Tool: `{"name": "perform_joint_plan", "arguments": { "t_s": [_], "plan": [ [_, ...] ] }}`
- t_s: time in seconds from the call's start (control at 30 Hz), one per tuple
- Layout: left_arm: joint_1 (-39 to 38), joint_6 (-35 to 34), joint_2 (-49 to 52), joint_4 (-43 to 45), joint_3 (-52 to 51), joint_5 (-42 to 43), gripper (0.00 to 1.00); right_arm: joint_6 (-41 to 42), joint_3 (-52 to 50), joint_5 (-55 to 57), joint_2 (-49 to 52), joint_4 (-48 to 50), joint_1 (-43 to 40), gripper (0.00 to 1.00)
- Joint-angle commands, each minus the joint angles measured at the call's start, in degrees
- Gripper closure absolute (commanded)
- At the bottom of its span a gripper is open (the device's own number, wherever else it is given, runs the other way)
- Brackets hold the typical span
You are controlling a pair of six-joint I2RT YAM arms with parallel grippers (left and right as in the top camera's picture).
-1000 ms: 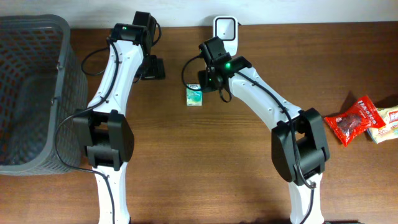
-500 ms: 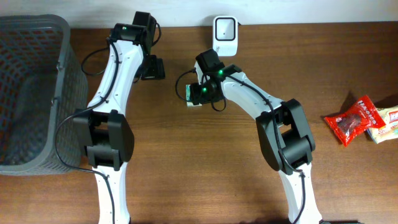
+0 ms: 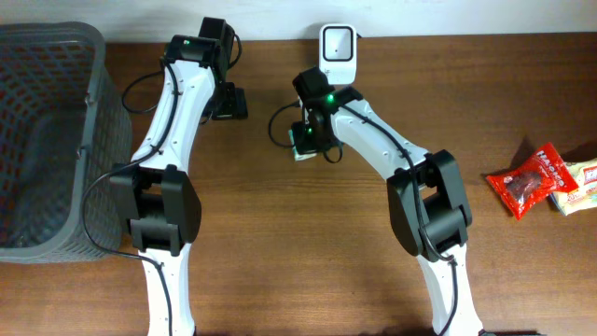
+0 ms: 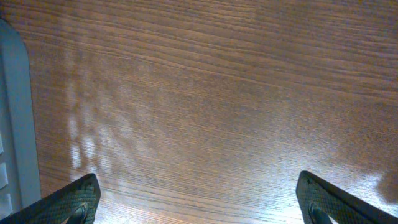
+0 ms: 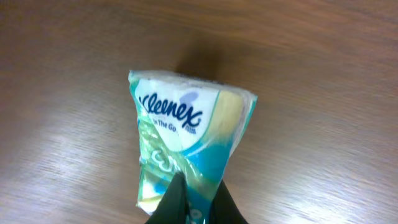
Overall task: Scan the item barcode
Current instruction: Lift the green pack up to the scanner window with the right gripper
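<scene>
The item is a small green, white and blue Kleenex tissue pack [image 5: 186, 134], pinched at its near end and crumpled there. My right gripper [image 5: 194, 202] is shut on that end of the pack. From overhead the tissue pack [image 3: 300, 142] shows only as a small edge under the right gripper [image 3: 308, 136], just below the white barcode scanner [image 3: 337, 42] at the table's back edge. No barcode shows on the pack's upper face. My left gripper [image 4: 199, 202] hangs open over bare wood, with nothing between its fingers [image 4: 68, 202].
A grey mesh basket [image 3: 51, 140] fills the left side. A red snack packet [image 3: 527, 182] and a pale packet [image 3: 578, 187] lie at the far right. A grey edge [image 4: 15, 124] borders the left wrist view.
My right gripper has closed on the tissue pack, which lay free on the table beside it a second ago. The arm came down and a little toward the table's near edge. The left arm has not moved.
</scene>
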Motion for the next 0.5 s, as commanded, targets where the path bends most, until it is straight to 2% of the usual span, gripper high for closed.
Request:
{"name": "perform_joint_plan", "arguments": {
  "t_s": [0.0,0.1,0.13,0.2,0.33,0.47],
  "plan": [
    [0.39,-0.37,-1.33,-0.07,-0.39,0.39,0.01,-0.72,9.07,19.39,-0.09,-3.23,-0.11,0.96],
    [0.42,-0.37,-1.33,-0.07,-0.39,0.39,0.01,-5.64,11.50,28.92,-0.09,-1.16,-0.11,0.96],
    [0.42,-0.37,-1.33,-0.07,-0.39,0.39,0.01,-9.35,11.50,31.95,-0.09,1.36,-0.11,0.96],
    [0.39,-0.37,-1.33,-0.07,-0.39,0.42,0.01,-22.69,11.50,37.35,0.57,9.38,-0.11,0.96],
    [0.42,-0.37,-1.33,-0.04,-0.39,0.39,0.01,-37.29,11.50,40.37,1.70,21.03,-0.76,0.96],
    [0.39,-0.37,-1.33,-0.07,-0.39,0.39,0.01,-43.82,11.50,40.89,2.89,32.17,-3.26,0.96]
  ]
}}
